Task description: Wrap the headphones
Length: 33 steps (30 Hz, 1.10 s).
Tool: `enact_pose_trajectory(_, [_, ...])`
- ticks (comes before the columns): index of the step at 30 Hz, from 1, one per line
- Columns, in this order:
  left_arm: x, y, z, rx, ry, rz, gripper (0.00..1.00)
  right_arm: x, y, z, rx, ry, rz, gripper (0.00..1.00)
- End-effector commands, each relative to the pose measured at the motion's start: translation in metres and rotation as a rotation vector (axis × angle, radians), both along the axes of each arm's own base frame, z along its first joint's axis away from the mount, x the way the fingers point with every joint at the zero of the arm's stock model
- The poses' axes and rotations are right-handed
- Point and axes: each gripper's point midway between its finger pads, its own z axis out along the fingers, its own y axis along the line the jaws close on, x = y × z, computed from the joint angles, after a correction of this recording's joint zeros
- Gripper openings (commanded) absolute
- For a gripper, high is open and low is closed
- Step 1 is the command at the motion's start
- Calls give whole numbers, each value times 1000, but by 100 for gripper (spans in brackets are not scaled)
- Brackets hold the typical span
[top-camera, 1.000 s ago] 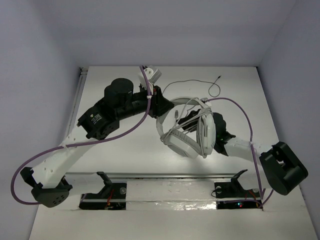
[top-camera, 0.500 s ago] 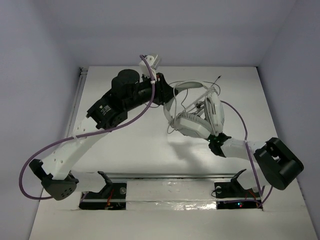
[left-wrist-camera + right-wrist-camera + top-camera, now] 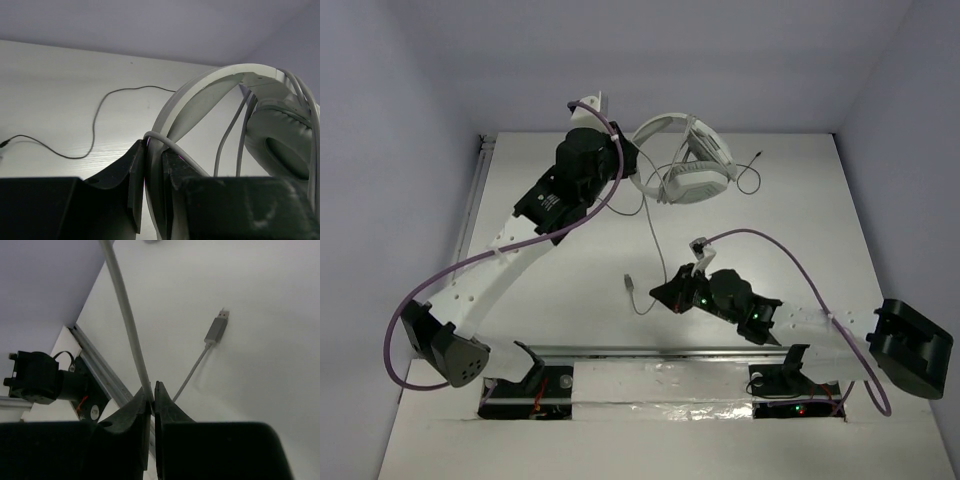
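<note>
Wearing white perforated links and bulky black motor housings on the left arm (image 3: 490,270), bearing small white markings; trailing looping purple cables (image 3: 760,234) along both arms; glowing tiny green lights (image 3: 698,300) on the right arm (image 3: 820,320); ending in matte black angular fingers (image 3: 127,417)

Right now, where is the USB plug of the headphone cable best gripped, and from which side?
Probably the USB plug itself, across its two long edges, coming straight down: it lies flat on the table. The right claw is nearest, but it is shut on the cable a little behind that plug, so it would have to release first.
</note>
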Motion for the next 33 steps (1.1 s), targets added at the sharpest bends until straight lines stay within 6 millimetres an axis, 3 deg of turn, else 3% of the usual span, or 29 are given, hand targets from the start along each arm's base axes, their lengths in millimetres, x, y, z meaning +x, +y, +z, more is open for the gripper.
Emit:
enact_pose_trajectory(1, [16, 30, 65, -90, -182, 179, 0, -14, 1, -8, -79, 39, -30, 0])
enact_pose_trajectory(3, [23, 38, 51, -11, -171, 230, 0, -22, 5, -2, -103, 42, -21, 0])
enact_pose_trajectory(5, [26, 36, 37, 54, -142, 215, 0, -35, 0, -4, -158, 57, -20, 0])
enact_pose_trajectory(8, [26, 30, 11, 116, -75, 133, 0, -39, -12, 7, -181, 71, -56, 0])
enact_pose_trajectory(9, [21, 20, 6, 120, -57, 52, 0, -40, -15, 10, -180, 75, -63, 0])
enact_pose_trajectory(12, [9, 13, -18, 178, 27, -60, 0, -35, -35, 12, -232, 71, -126, 0])
enact_pose_trajectory(16, [-18, 10, -51, 222, 142, -217, 0, -28, -54, 3, -291, 77, -207, 0])
enact_pose_trajectory(17, [-19, 19, -49, 206, 142, -230, 0, -28, -56, 1, -295, 80, -216, 0])
enact_pose_trajectory(19, [-35, 17, -61, 191, 197, -334, 0, -22, -66, -5, -311, 85, -276, 0])
enact_pose_trajectory(22, [-44, 26, -62, 161, 223, -389, 0, -15, -80, -13, -349, 89, -351, 0])
enact_pose_trajectory(26, [-64, 28, -44, 119, 203, -490, 0, -8, -87, -19, -370, 84, -413, 0])
enact_pose_trajectory(33, [-83, 59, -39, 180, 203, -416, 0, 25, -123, 1, -314, 76, -659, 0])
